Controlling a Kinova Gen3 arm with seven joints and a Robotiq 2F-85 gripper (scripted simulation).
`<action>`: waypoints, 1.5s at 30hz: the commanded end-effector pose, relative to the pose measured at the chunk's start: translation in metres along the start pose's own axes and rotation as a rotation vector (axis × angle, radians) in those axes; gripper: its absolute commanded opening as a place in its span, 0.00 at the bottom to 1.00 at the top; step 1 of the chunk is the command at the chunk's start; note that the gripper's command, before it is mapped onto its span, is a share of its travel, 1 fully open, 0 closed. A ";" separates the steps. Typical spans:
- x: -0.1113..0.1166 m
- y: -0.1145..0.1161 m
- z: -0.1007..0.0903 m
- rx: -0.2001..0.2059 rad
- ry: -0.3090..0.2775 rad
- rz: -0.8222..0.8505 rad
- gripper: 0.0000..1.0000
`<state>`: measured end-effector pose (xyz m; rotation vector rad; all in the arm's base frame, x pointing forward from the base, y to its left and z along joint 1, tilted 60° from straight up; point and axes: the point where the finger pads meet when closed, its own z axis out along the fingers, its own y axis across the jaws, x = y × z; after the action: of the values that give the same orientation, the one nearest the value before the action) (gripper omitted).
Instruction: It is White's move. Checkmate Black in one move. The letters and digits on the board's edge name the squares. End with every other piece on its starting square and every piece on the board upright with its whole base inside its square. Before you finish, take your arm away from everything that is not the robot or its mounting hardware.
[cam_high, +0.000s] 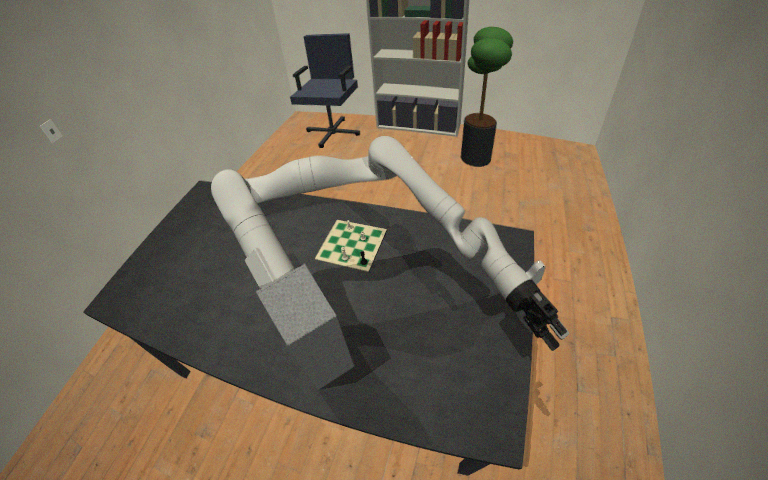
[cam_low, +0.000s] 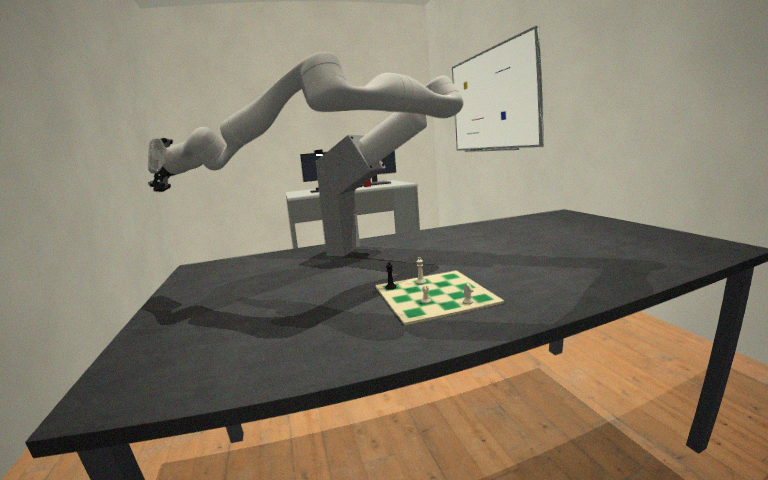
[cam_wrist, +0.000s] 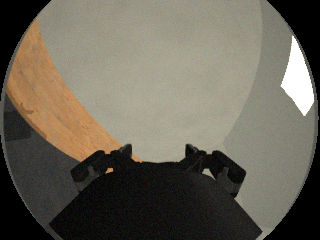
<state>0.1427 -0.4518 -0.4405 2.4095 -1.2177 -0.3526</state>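
A small green and cream chessboard (cam_high: 351, 244) lies on the dark table; it also shows in the exterior view (cam_low: 438, 295). A black king (cam_low: 389, 275) (cam_high: 363, 259) stands at the board's corner nearest the arm's base. Three white pieces stand upright on the board: a tall one (cam_low: 419, 270), a smaller one (cam_low: 425, 293) and a knight-like one (cam_low: 467, 293). My gripper (cam_high: 548, 327) (cam_low: 159, 182) is open and empty, high over the table's right edge, far from the board. In the wrist view the fingers frame only wall and floor.
The arm's grey pedestal (cam_high: 293, 304) stands on the table beside the board. An office chair (cam_high: 326, 84), a bookshelf (cam_high: 417, 62) and a potted plant (cam_high: 482, 96) stand at the far wall. A whiteboard (cam_low: 497, 93) and a desk with monitors (cam_low: 351, 206) stand behind the table.
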 end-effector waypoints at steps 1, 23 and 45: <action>0.019 -0.006 -0.036 0.001 0.014 0.016 1.00; -0.019 -0.090 -0.252 -0.011 -0.291 0.393 1.00; -0.071 -0.202 -0.545 -0.031 -0.705 0.904 1.00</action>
<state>0.4356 -0.1601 -0.0763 1.4806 -2.3488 -0.9508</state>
